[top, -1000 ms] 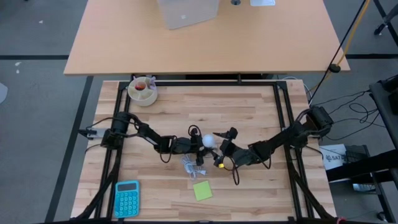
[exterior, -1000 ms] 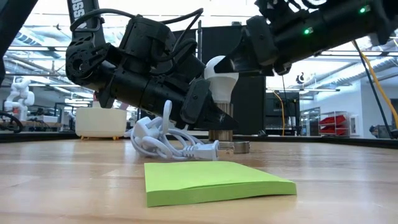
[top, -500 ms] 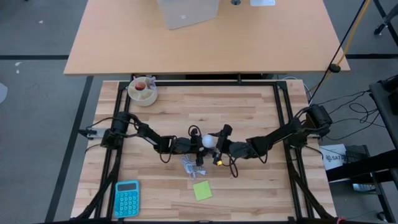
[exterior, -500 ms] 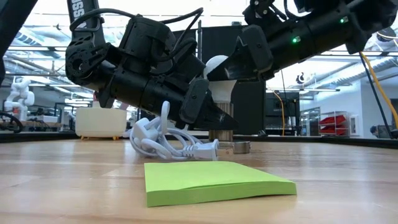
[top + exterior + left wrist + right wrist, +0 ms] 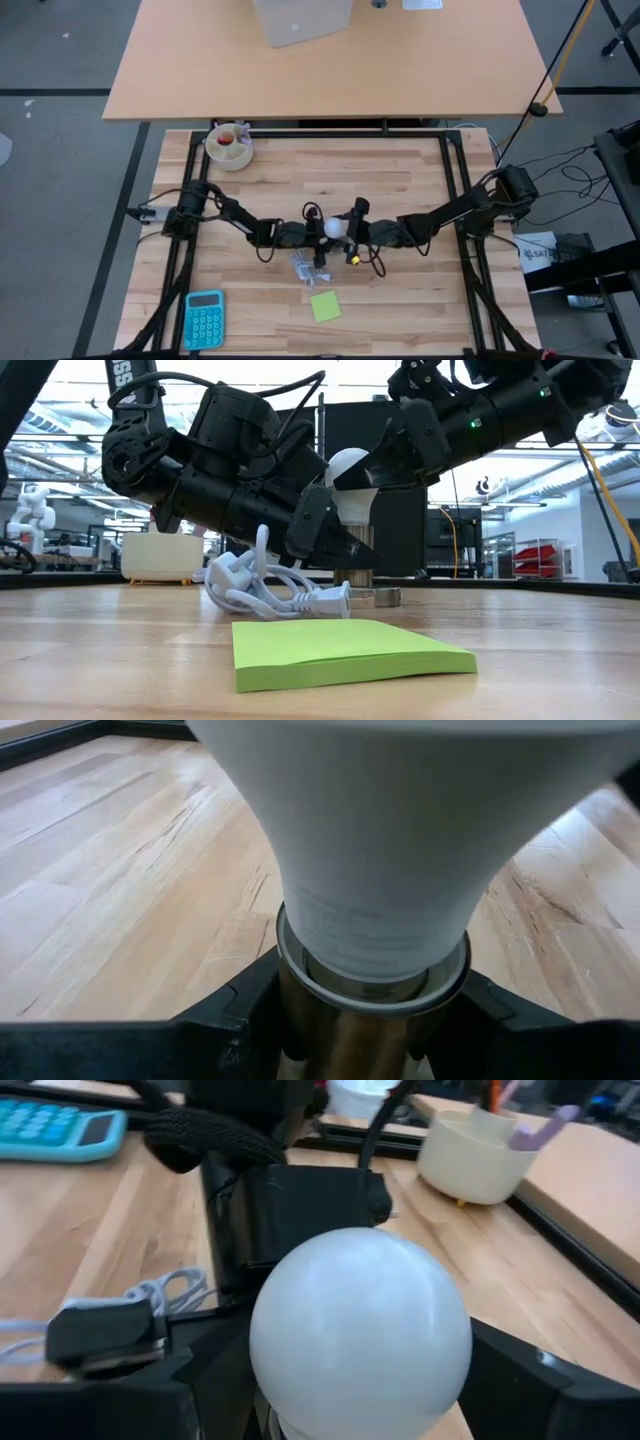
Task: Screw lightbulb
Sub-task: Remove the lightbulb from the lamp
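Note:
The white lightbulb (image 5: 333,228) stands upright at mid-table, its neck in the grey metallic socket (image 5: 352,575). It fills the left wrist view (image 5: 400,850) and shows as a round globe in the right wrist view (image 5: 360,1330). My left gripper (image 5: 308,233) reaches in from the table's left, low at the socket, and is shut on it. My right gripper (image 5: 352,228) reaches in from the right, higher up, and is shut on the globe. The socket's foot rests on the table. My left gripper pinches the socket's round wall (image 5: 340,1030) between its two fingers, one on each side, just below the rim. It comes slanting down from the table's left. The socket stands upright on the table. My right gripper holds the bulb's globe (image 5: 300,1380) between its two fingers (image 5: 215,1370), one on each side. It comes slanting down from the table's right. The bulb stands upright with its neck in the socket.
A coiled white cable (image 5: 310,265) lies just in front of the socket. A green sticky-note pad (image 5: 324,306) and a blue calculator (image 5: 204,318) lie nearer the front edge. A cream cup (image 5: 230,146) with things in it stands at the far left corner.
My right gripper has moved toward the table's left, up to the bulb, and its fingers now sit around the globe. My left gripper, the socket and the bulb have stayed in place.

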Controlling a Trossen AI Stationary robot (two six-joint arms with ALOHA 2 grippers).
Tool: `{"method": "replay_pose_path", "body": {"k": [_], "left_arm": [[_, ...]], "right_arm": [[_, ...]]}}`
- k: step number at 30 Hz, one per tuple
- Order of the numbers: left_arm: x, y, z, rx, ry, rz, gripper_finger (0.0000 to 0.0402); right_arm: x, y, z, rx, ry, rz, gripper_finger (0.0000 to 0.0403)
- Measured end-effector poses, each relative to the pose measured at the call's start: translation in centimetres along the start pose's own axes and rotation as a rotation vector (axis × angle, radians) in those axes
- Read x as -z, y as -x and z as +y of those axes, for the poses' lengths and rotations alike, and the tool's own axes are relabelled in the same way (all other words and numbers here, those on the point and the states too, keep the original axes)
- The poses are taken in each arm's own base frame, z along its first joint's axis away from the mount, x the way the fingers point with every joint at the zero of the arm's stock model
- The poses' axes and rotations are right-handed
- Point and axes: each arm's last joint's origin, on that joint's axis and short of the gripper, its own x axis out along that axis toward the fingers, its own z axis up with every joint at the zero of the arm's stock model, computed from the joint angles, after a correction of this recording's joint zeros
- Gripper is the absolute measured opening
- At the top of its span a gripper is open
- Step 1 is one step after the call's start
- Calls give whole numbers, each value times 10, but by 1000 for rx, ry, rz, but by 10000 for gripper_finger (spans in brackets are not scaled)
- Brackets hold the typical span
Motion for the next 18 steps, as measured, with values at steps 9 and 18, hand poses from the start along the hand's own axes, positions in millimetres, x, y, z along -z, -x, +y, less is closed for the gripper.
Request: {"method": "replay_pose_path", "body": {"k": [9, 18], "left_arm": [[0, 0, -2, 61, -4, 7, 181], [-1, 0, -5, 103, 3, 8, 181]], "right_arm": [[-7, 3, -19, -250, 55, 36, 279], [-10, 0, -33, -370, 51, 26, 281]]}}
